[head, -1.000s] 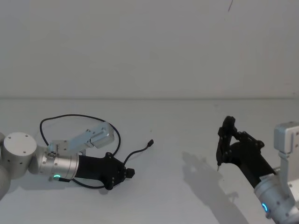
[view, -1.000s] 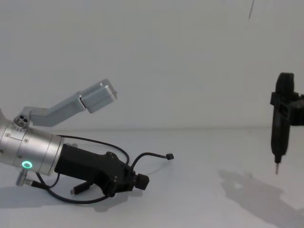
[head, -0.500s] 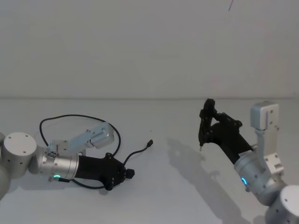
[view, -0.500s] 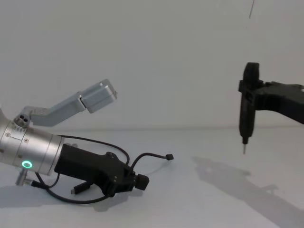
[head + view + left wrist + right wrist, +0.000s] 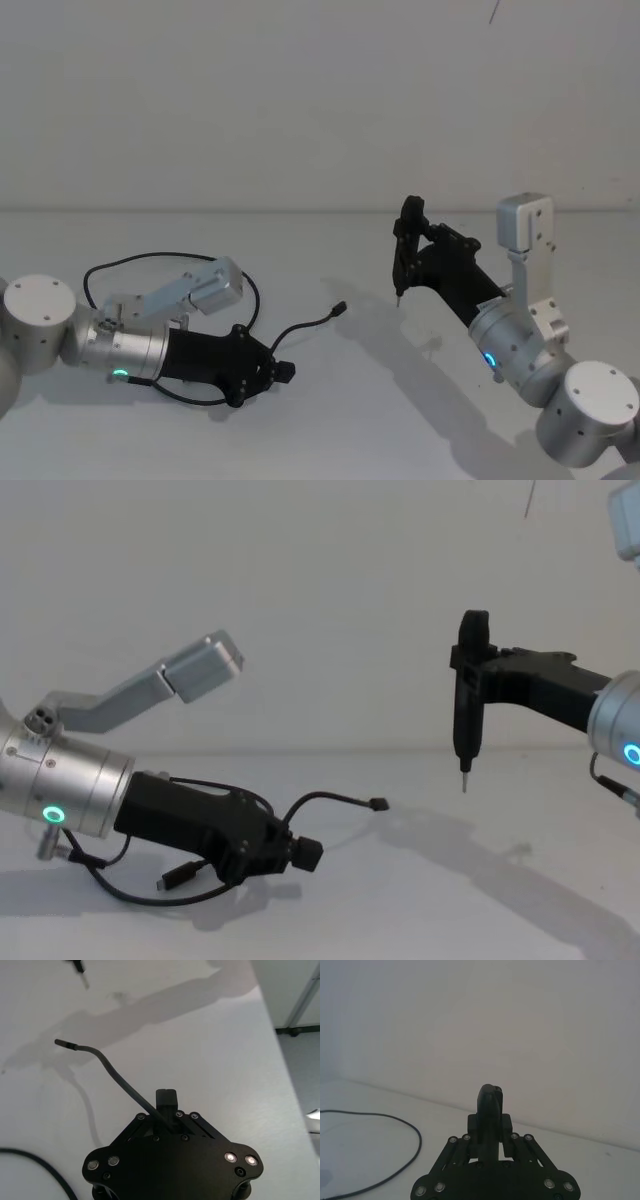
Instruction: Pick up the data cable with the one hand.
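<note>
The left gripper (image 5: 167,1097), low at 8 o'clock on the table (image 5: 330,425), is pinched tight on the data cable (image 5: 120,1076). The cable is thin, black and limp, its slim-plugged free end arcing toward 2 o'clock and the rest looping behind the arm. At 3 o'clock, the right gripper (image 5: 408,245) clamps a pen-shaped tool (image 5: 468,695) upright

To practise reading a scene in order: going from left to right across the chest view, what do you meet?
The green ring → left tool → free plug of the data cable → pen-shaped probe in the right tool.
</note>
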